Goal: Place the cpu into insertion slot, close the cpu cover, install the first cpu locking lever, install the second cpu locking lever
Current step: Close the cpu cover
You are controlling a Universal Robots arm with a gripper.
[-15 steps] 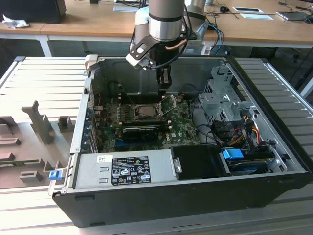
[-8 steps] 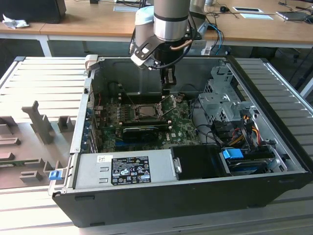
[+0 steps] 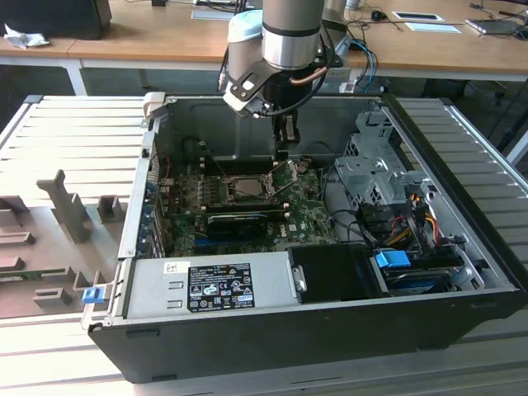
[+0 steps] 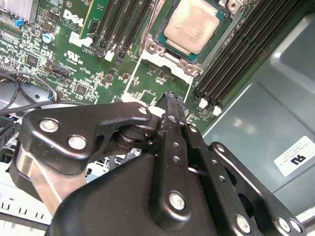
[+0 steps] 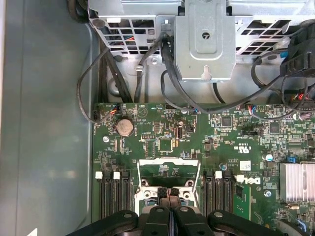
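Item: cpu (image 4: 196,25), seated in insertion slot (image 4: 151,47); I judge it light, stiff, fragile, edges only. cpu cover (image 5: 170,160): raised, thin. My gripper (image 5: 170,191): pressed together, empty.

wooden desks (image 3: 148,33) behind; ribbed grey worktable (image 3: 74,132) in foreground; even light.

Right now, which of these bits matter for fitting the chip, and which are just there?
For the job: chip, socket, hinged cover, hand.
Just there: power box, drive cage, cables, round battery.
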